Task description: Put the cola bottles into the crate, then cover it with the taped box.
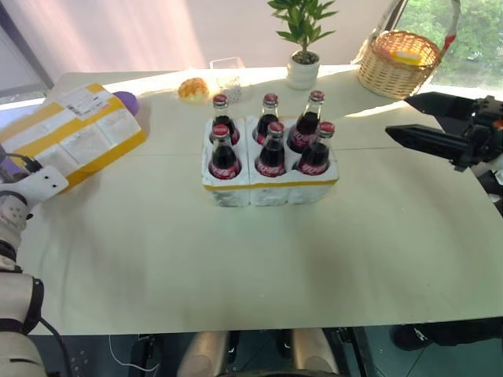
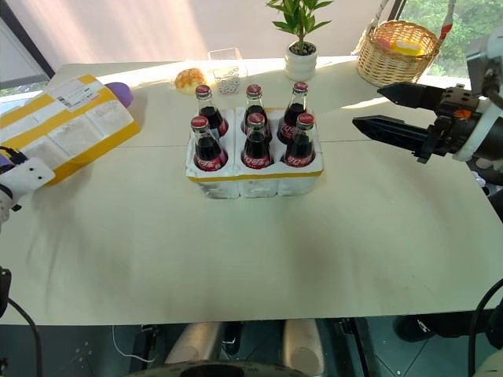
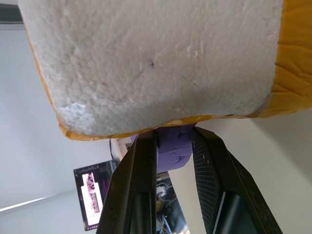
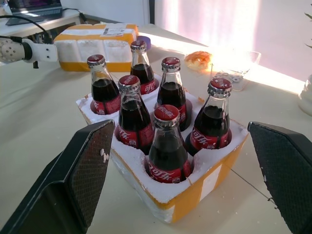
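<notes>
Standing in crate (image 1: 271,188): six cola bottles (image 1: 272,151); off to the left, one taped box (image 1: 71,133).

You see a cream-topped table (image 1: 236,259) under a pale curtain (image 1: 157,31), sunlight striping its far edge; 1 window (image 1: 460,39) with greenery lies beyond the right gripper.

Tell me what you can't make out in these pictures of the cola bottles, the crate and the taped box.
- Left gripper: the fingers close around a purple thing at the end of the taped box; the box hides what the purple thing is.
- Taped box's open side: unseen in the eye views; it lies tilted.
- Shipping label print: too small.
- Clear tub's contents: too small, sun glare.
- Crate: the bottles hide its holes.
- Right gripper: open, clear of everything.
</notes>
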